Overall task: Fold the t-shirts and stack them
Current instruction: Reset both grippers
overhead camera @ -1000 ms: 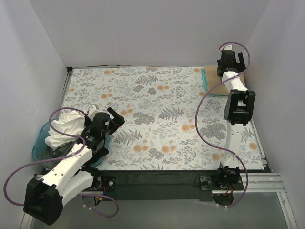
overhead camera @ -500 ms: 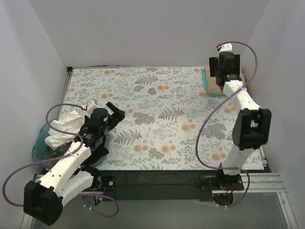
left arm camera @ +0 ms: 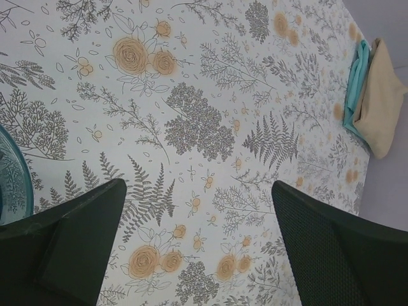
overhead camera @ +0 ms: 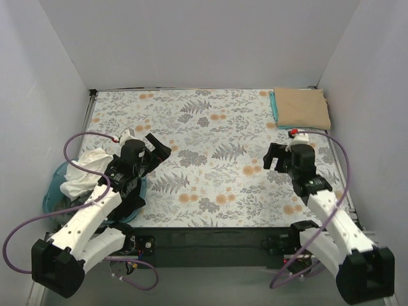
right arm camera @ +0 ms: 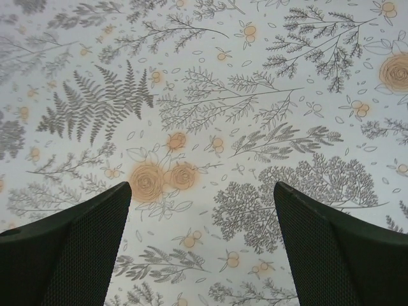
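A folded tan t-shirt (overhead camera: 303, 107) lies on a folded teal-green t-shirt (overhead camera: 273, 108) at the table's far right corner; both also show in the left wrist view, the tan one (left arm camera: 380, 97) over the teal one (left arm camera: 356, 86). A crumpled white t-shirt (overhead camera: 86, 171) sits in the blue basket (overhead camera: 53, 195) at the near left. My left gripper (overhead camera: 158, 148) is open and empty above the cloth just right of the basket. My right gripper (overhead camera: 276, 157) is open and empty above the right middle of the table.
A floral tablecloth (overhead camera: 204, 146) covers the table. White walls close in the left, back and right sides. The basket's rim (left arm camera: 11, 178) shows at the left edge of the left wrist view. A black bar (overhead camera: 210, 239) runs along the near edge.
My right arm has drawn back from the far right stack to the right middle of the table, uncovering the folded tan shirt. My left gripper has edged slightly forward.
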{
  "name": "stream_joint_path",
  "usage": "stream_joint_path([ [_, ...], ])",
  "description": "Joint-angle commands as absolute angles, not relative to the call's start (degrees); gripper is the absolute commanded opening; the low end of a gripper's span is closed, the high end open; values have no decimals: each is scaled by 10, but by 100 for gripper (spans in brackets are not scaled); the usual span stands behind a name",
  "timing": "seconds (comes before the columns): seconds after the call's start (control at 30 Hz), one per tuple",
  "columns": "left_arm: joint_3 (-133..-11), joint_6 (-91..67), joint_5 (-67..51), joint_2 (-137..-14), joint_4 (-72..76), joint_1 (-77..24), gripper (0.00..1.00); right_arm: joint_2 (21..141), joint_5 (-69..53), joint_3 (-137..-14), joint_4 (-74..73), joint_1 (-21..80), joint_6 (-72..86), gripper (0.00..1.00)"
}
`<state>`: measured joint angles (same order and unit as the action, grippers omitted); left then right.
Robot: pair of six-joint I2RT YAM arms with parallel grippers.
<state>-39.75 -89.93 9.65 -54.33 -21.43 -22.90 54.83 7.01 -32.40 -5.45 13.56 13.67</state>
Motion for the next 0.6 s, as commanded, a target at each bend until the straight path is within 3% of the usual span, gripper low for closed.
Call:
stream_joint_path([
  [0.0, -388, -905, 91, -504, -227, -230, 98, 411, 26, -254, -35, 133, 212, 98],
  [0.23, -372, -914, 83, -465, -237, -230, 98, 219, 21, -179, -49, 133, 247, 98],
  [0.57, -348, -930, 92, -441, -255, -230, 98, 192, 12, -179, -70, 132, 247, 98],
])
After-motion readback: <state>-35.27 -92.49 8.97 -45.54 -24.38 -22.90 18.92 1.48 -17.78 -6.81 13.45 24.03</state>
